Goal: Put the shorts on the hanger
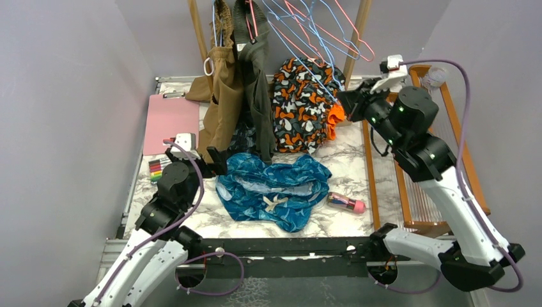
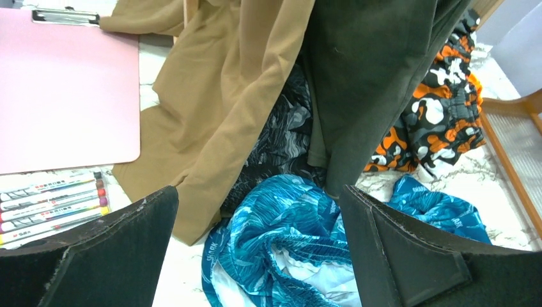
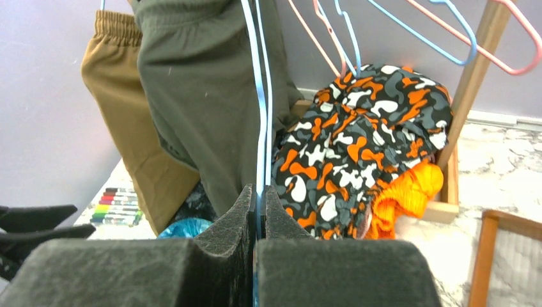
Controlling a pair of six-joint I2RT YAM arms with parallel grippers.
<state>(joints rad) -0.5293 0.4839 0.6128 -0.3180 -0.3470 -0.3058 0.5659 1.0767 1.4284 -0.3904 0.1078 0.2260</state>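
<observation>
- The right gripper is pinched tight on the light-blue wire hanger. Only its own wrist view shows the wire rising from between the closed pads, in front of the olive garment.
- Only the overhead view shows that this gripper is raised at the wooden rack. It is just beside the orange, black and white garment, with pink hangers above it.
- The left gripper is spread wide and holds nothing. The teal-blue shorts lie crumpled just ahead of and beneath its fingers.
- From above, the shorts lie on the marble table just to the right of the left gripper, with the cream drawstring facing up. They are well apart from the right gripper.
- The left wrist view shows a dark patterned cloth beyond the shorts, tucked between the tan garment and the olive one.
- A pack of markers lies to the left of the left fingers, with a pink clipboard beyond it.
- A wooden-framed tray under the right arm holds a ribbed clear sheet.
</observation>
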